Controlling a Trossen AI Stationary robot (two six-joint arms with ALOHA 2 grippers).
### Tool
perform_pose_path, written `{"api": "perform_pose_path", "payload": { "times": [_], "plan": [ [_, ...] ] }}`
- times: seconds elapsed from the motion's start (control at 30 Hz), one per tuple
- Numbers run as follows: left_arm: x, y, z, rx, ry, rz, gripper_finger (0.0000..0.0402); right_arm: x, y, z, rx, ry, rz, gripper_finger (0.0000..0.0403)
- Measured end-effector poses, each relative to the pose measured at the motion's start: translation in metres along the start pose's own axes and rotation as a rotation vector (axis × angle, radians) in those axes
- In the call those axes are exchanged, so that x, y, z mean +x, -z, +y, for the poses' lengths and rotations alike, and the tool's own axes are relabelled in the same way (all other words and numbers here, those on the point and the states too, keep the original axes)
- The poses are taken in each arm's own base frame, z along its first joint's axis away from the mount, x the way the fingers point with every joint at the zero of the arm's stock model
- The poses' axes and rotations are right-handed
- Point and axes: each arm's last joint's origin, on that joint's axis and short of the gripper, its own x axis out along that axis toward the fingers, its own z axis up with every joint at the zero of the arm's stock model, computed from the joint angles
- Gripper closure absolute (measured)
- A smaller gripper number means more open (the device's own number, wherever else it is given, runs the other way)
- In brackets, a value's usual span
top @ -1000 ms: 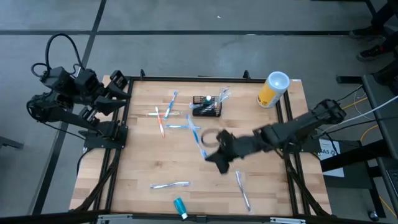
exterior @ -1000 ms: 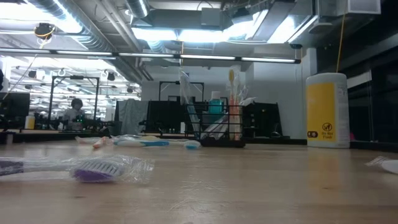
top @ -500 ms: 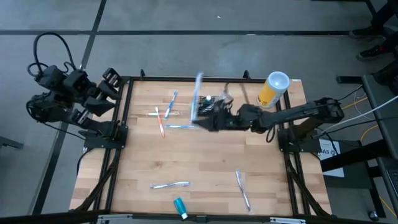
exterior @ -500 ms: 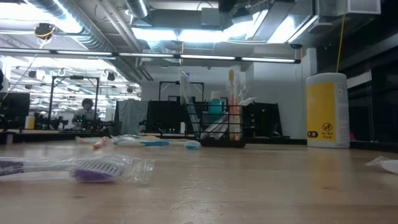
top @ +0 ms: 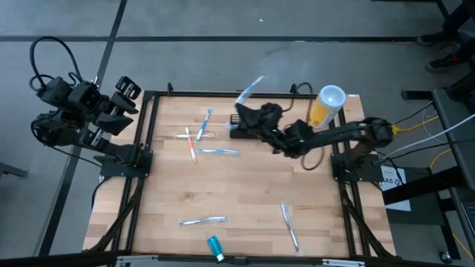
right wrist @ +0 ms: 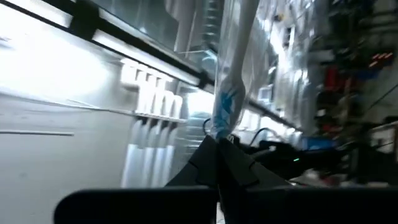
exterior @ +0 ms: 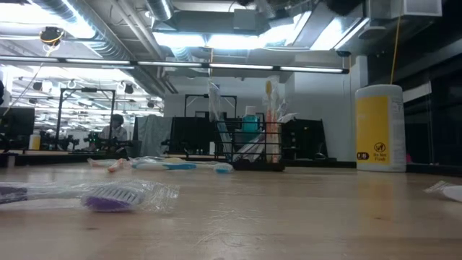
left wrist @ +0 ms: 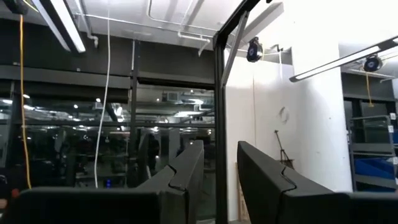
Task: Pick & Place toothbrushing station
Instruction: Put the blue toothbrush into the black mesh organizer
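Toothbrushing station (top: 246, 129), a small black wire-mesh caddy, is seen near the far edge of the wooden table (top: 245, 193), beside a yellow canister with a white lid (top: 325, 107). Upright brushes are already held in it. A blue plastic-wrapped toothbrush (top: 250, 90) is pinched in the closed right gripper (top: 245, 111) above the caddy; a slanted drop could be caught on the mesh rim or tip the light caddy. The left gripper (left wrist: 214, 171) is parked off-table, fingers partly apart, empty.
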Motion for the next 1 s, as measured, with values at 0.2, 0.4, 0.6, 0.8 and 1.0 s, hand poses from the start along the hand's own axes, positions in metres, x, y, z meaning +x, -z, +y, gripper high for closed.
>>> {"api": "perform_pose_path", "payload": {
  "times": [0.2, 0.4, 0.6, 0.8, 1.0],
  "plan": [
    [0.000, 0.000, 0.001, 0.025, -0.047, -0.002, 0.0311, 0.029, 0.010, -0.053, 0.189, -0.186, 0.003, 0.0403],
    [0.000, 0.000, 0.002, 0.005, -0.075, -0.009, 0.0312, 0.035, 0.026, -0.092, 0.350, -0.188, -0.058, 0.0403],
    [0.000, 0.000, 0.003, -0.001, -0.092, -0.011, 0.0313, 0.021, 0.051, -0.088, 0.429, -0.149, -0.206, 0.0403],
    [0.000, 0.000, 0.003, 0.028, -0.094, -0.010, 0.0313, 0.007, 0.068, -0.087, 0.541, -0.109, -0.386, 0.0403],
    [0.000, 0.000, 0.003, 0.034, -0.097, -0.010, 0.0313, 0.005, 0.051, -0.098, 0.521, -0.094, -0.491, 0.0403]
  ]
}}
